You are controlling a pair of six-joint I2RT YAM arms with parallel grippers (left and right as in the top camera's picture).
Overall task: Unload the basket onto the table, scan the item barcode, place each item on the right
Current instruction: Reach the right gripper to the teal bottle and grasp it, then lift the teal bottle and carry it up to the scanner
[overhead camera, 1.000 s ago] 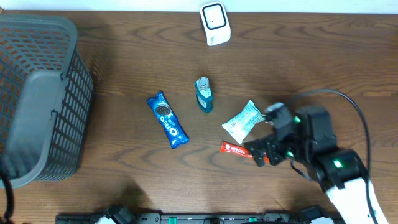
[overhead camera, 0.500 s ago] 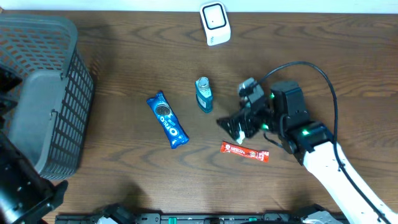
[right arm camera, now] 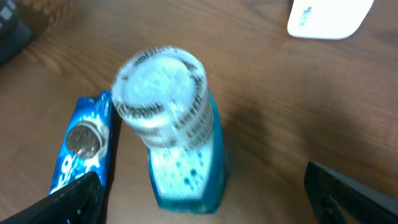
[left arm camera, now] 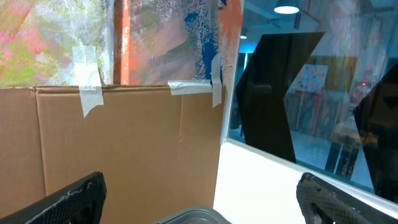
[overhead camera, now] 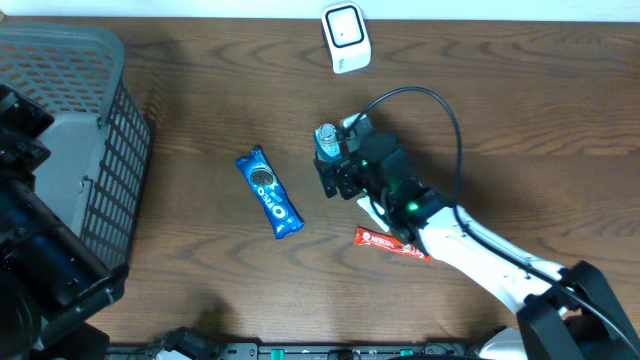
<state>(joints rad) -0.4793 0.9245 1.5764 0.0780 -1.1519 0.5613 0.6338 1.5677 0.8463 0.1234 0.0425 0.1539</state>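
target: bottle (overhead camera: 326,140) – clear cap, blue-green body, mid-table; judged the item to scan, since the right gripper (overhead camera: 336,165) is on it
bottle axis: upright – cap points up at the right wrist camera, base on the wood
bottle vs right gripper: directly ahead, sitting between the two fingertips (right arm camera: 74,199), a bit toward the left one; no contact visible on either side
right gripper state: jaws spread wide, nothing clamped
left gripper (left arm camera: 202,205): jaws spread wide, empty, aimed at a cardboard wall, off by the basket (overhead camera: 100,150)
nearer arm: right, by far; left is well apart from the bottle
scanner (overhead camera: 345,38): white, near the far table edge, beyond the bottle and slightly right – well apart
next move, judged: close on the body below the cap, lift, carry toward the scanner with the label turned to it; barcode side not readable here
open room: bare table (overhead camera: 520,100) between bottle and scanner, nothing in the path
neighbours: cookie pack (overhead camera: 269,192) near the bottle's left, apart; red bar (overhead camera: 392,243) beside the right forearm
risk, judged: an off-centre squeeze may tip the bottle toward the cookie pack
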